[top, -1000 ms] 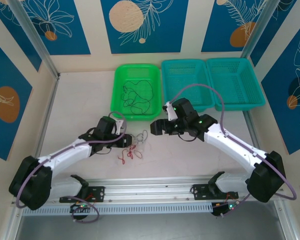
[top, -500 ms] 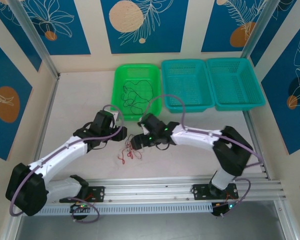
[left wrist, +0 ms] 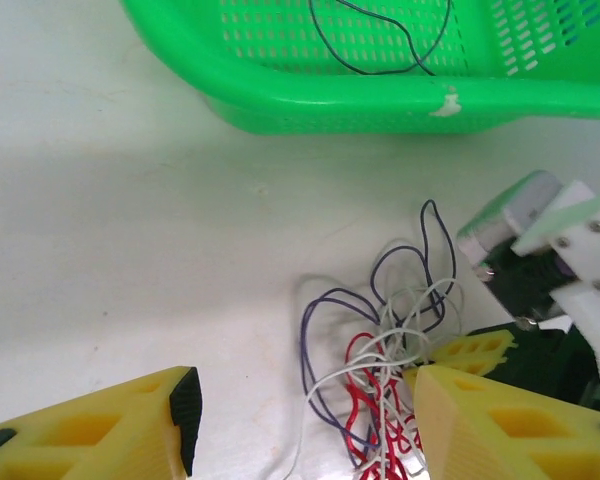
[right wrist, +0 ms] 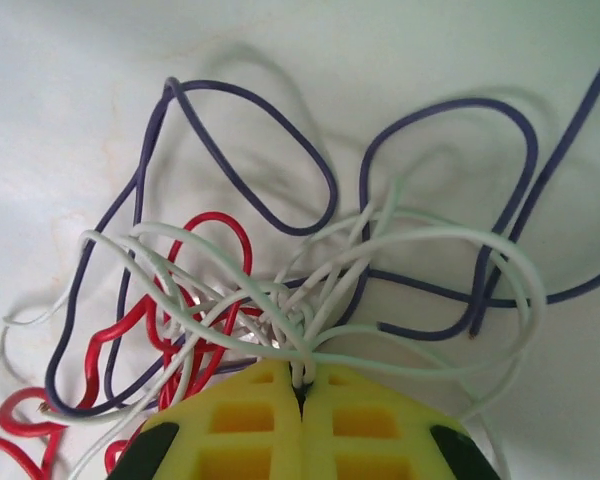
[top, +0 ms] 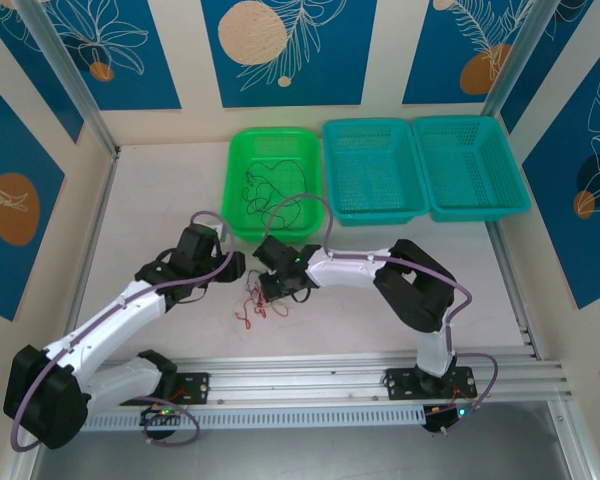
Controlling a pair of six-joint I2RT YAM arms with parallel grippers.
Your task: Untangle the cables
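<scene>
**A:** How far along?

**B:** Early, I'd judge. One loose wire [top: 263,187] lies by itself in the green basket [top: 229,190]. The cables [top: 265,298] are one knot on the table [top: 160,200], just in front of that basket and between the two grippers.

**A:** What's in the knot?

**B:** A white cable [right wrist: 430,240], a red cable [right wrist: 205,225] and a dark cable [right wrist: 270,125], all looped through each other. None has been pulled free, so most of the sorting is left.

**A:** Grippers?

**B:** The right gripper [right wrist: 300,385] has its jaws pressed together on a bunch of white strands at the knot's centre. The left gripper [left wrist: 302,400] is spread wide and holds nothing. Its fingers [left wrist: 90,435] hang well above the table, to the left of the knot.

**A:** Which way does it point? Long axis?

**B:** No single heading, since it's a clump. From above it runs slightly diagonal. The red ends trail toward the near left and the dark loops fan out toward the green basket. White strands radiate from the pinch point.
</scene>
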